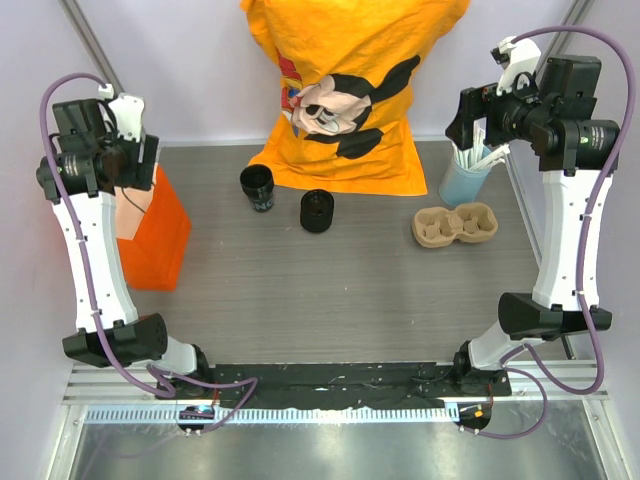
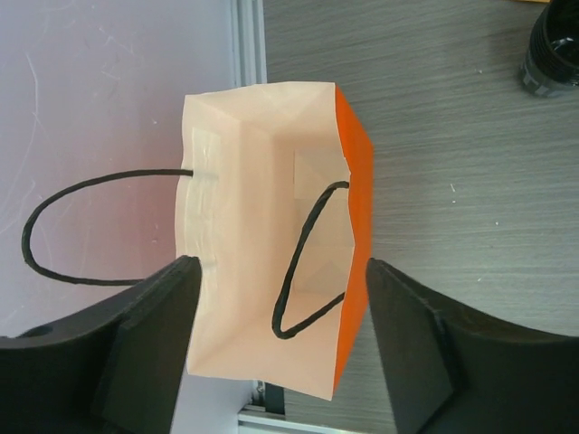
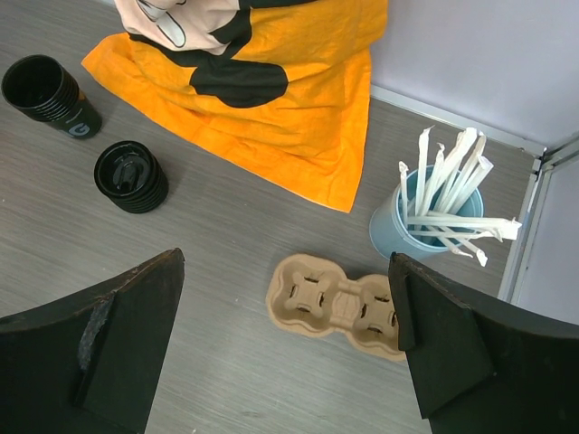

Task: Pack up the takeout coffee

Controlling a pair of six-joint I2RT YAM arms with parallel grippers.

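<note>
The left gripper point(image 2: 280, 271) is being closed, with the jaws spread wide. It is positioned over the open mouth of an orange paper bag point(image 2: 244, 181), and one finger is seen at each side of the mouth. Whether the fingers point(image 2: 154, 353) touch the bag walls cannot be told. One black cord handle point(image 2: 54, 194) is hung outside the bag beyond the left finger; the other handle point(image 2: 303, 262) is dropped inside, between the jaws. Only pale paper is seen inside the bag.

A stack of black cups with white print point(image 3: 50, 95) is stood on the table point(image 1: 300, 290), well apart from both grippers and between them. A short stack of black lids point(image 3: 131, 176) is set near it, on the side of the right gripper. The location of the takeout coffee cannot be told from any view.

An orange cartoon-mouse shirt point(image 3: 271, 99) is spread ahead of the right gripper point(image 3: 285, 262). That gripper is held released, with nothing between the jaws. A pulp cup carrier point(image 3: 339, 307) is lain beneath the jaw gap. A blue cup point(image 3: 398, 226) of wrapped straws point(image 3: 452, 176) is stood just beyond the carrier, toward the right finger.
</note>
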